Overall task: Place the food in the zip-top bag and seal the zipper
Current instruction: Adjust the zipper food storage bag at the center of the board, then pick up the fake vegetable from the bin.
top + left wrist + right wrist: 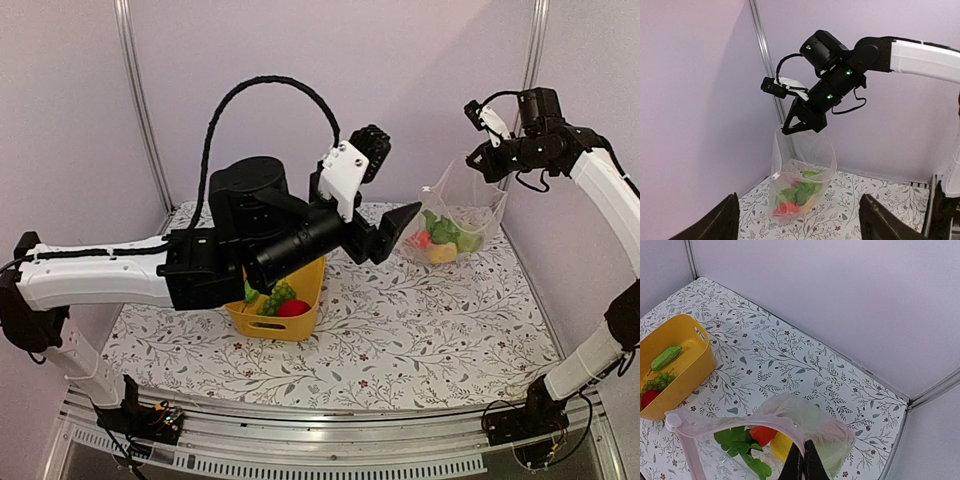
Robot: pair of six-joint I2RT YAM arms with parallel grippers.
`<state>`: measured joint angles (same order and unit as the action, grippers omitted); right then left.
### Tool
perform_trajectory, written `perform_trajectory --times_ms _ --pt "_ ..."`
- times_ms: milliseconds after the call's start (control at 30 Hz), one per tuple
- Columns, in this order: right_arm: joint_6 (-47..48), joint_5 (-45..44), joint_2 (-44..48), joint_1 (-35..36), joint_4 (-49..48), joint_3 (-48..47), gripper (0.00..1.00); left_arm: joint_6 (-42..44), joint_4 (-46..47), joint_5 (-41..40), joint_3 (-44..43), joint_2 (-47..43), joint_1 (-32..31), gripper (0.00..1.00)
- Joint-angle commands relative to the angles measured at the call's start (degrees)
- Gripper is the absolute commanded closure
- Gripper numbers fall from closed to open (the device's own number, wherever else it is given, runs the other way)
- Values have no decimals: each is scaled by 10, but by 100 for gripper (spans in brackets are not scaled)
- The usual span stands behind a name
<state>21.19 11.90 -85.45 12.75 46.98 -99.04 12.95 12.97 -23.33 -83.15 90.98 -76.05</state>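
The clear zip-top bag (455, 222) hangs at the back right with its bottom on the table and its mouth gaping. My right gripper (803, 464) is shut on the pale pink zipper (740, 421) at the mouth's edge and holds the bag up from above (801, 125). Inside lie food pieces: green leafy ones (735, 440), a red one (762, 434) and a yellow one (782, 446). My left gripper (388, 188) hovers open and empty just left of the bag, its fingers (715, 220) wide apart and facing it.
A yellow tub (300, 325) stands at the table's middle left, partly under my left arm. It holds green grapes (659, 381), a small green gourd (666, 357) and a red piece (646, 399). Walls and a corner post (767, 65) close in behind the bag.
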Motion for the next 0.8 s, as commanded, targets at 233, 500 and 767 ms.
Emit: perform_trajectory --times_ms 233,500,767 --pt "-17 106 42 23 -61 226 100 -246 -153 -48 111 -62 113 22" --pt "-10 159 78 24 -77 274 100 -305 -292 -35 119 -76 169 22" --pt "7 241 90 18 -139 326 100 -319 -378 25 117 -71 250 24"
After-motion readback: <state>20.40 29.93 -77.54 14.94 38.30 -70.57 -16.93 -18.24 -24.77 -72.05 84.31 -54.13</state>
